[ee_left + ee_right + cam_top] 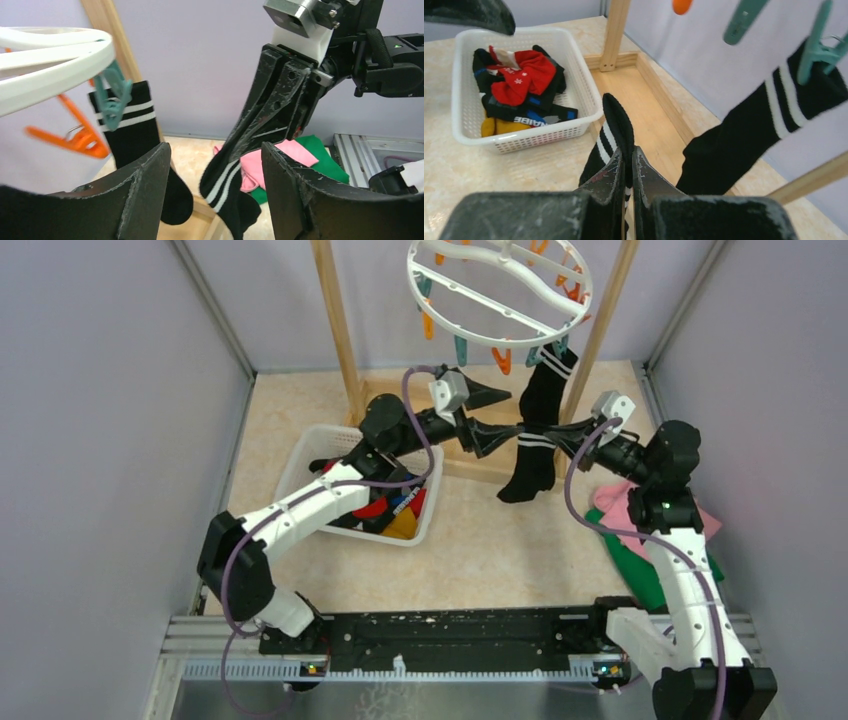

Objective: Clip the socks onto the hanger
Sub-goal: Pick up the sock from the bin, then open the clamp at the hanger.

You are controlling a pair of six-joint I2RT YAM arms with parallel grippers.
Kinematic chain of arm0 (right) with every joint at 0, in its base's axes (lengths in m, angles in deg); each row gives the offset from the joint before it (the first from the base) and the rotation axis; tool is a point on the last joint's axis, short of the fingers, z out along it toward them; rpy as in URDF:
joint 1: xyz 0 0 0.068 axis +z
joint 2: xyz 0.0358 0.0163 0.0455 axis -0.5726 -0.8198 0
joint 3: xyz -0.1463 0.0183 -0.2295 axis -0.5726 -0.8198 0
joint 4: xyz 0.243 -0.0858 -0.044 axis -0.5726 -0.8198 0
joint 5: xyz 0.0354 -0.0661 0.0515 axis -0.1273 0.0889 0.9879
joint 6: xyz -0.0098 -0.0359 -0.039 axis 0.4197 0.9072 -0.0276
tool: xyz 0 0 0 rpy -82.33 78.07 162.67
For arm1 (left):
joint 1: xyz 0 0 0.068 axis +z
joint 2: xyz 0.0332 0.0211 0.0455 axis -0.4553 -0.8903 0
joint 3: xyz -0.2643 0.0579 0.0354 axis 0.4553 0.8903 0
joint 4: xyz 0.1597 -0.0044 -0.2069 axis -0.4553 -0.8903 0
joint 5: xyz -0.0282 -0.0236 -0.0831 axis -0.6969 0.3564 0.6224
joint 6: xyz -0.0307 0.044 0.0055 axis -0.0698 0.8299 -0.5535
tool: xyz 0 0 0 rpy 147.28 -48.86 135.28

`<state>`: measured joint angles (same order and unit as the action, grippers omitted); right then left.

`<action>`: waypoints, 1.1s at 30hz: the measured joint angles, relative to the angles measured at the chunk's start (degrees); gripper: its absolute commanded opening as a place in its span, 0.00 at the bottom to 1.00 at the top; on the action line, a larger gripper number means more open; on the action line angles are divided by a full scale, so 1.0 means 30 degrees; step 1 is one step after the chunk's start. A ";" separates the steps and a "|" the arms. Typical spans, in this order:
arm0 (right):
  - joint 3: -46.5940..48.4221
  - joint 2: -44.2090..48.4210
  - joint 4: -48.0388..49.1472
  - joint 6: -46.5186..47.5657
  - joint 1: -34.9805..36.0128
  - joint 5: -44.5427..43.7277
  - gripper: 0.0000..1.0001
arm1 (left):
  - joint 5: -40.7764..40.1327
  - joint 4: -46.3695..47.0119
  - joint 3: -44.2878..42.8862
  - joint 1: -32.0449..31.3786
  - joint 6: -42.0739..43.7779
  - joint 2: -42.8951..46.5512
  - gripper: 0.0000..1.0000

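The white ring hanger (pixel 500 290) hangs from the wooden rack with orange and teal pegs. One black sock with white stripes (pixel 548 380) hangs clipped in a teal peg (pixel 114 97). My right gripper (pixel 545 428) is shut on a second black striped sock (pixel 530 468), which dangles below it; the right wrist view shows the fabric (pixel 616 132) pinched between the fingers (pixel 646 175). My left gripper (pixel 505 415) stands open just left of that sock, its fingers (pixel 145 185) either side of it in the left wrist view without touching it. More socks (pixel 521 75) lie in the basket.
A white mesh basket (pixel 300 455) sits left of centre under my left arm. Pink (pixel 620 502) and green (pixel 640 565) cloths lie at the right under my right arm. The wooden rack posts (pixel 338 330) and base bar stand at the back.
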<state>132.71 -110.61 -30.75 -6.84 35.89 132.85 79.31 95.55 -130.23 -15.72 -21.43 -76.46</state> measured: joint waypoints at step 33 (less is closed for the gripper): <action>-0.0058 -0.0051 0.3541 -0.4124 -0.2579 0.0678 0.00 | -0.7278 0.0867 -0.5260 -0.1260 0.4269 -0.6135 0.76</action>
<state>132.53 -110.77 -20.13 -19.21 28.15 134.88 57.47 98.15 -146.02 -19.50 -8.63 -94.86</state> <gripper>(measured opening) 0.022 0.761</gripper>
